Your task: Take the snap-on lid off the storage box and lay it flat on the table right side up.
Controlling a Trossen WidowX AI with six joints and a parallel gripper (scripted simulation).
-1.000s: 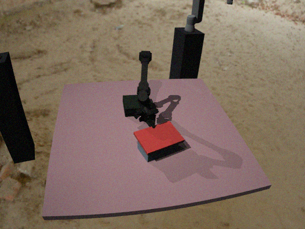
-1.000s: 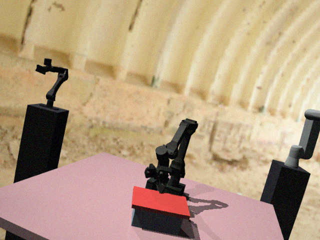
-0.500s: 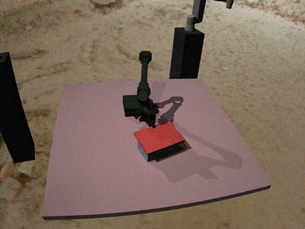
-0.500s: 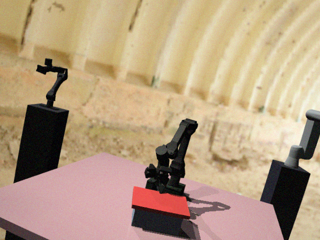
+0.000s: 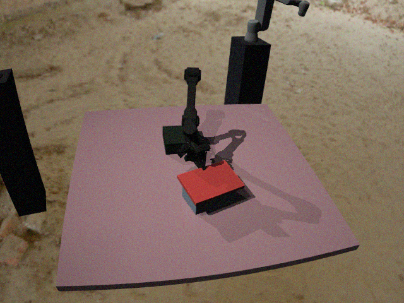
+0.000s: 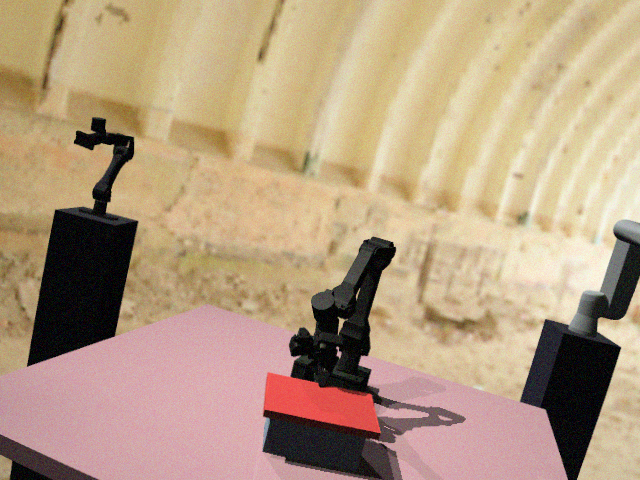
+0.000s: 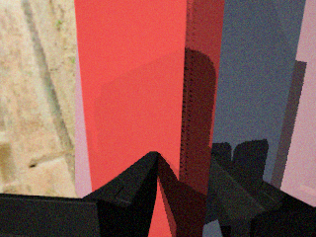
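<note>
The red lid (image 5: 212, 184) (image 6: 317, 405) (image 7: 138, 99) lies over the top of the blue-grey storage box (image 5: 188, 197) (image 6: 312, 439) (image 7: 257, 74), red face up. In the exterior view it reaches past the box at the right end. I cannot tell if any part of the lid's rim is loose. My gripper (image 5: 204, 167) (image 6: 322, 384) (image 7: 183, 160) is shut on the lid's edge on the side facing the arm. In the wrist view one finger is over the red top and the other is on the box-wall side. The contact under the rim is hidden.
The box stands on the pink table (image 5: 130, 228) (image 6: 170, 372). A dark block (image 5: 172, 140) is beside the arm's base, behind the box. Black pedestals (image 5: 249, 71) (image 6: 82, 284) carrying other arms stand off the table.
</note>
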